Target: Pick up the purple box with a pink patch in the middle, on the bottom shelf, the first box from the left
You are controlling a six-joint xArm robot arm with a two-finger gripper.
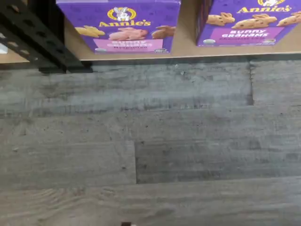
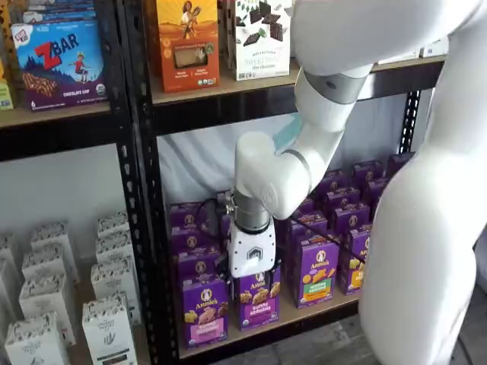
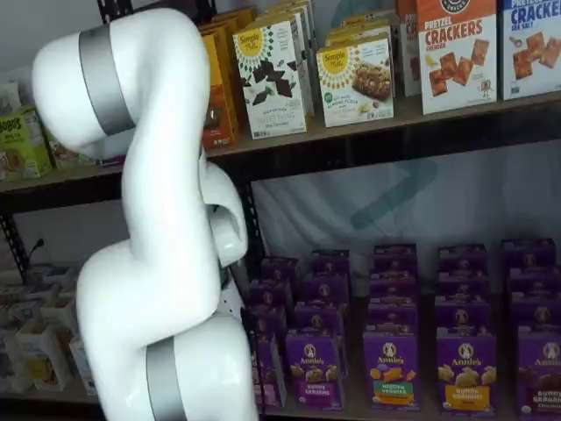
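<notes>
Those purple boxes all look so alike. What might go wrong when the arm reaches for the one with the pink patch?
The gripper hangs nearer the purple box than the lilac-label box, but it might still take the wrong one. Boxes stand packed together on the bottom shelf, so the fingers may nudge a neighbour over.

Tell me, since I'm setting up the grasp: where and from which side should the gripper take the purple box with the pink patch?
The purple box stands upright at the front edge of the bottom shelf, face outward, with a neighbouring box beside it. Coming straight down from above and closing on its two narrow side walls, up near the top, looks best.
</notes>
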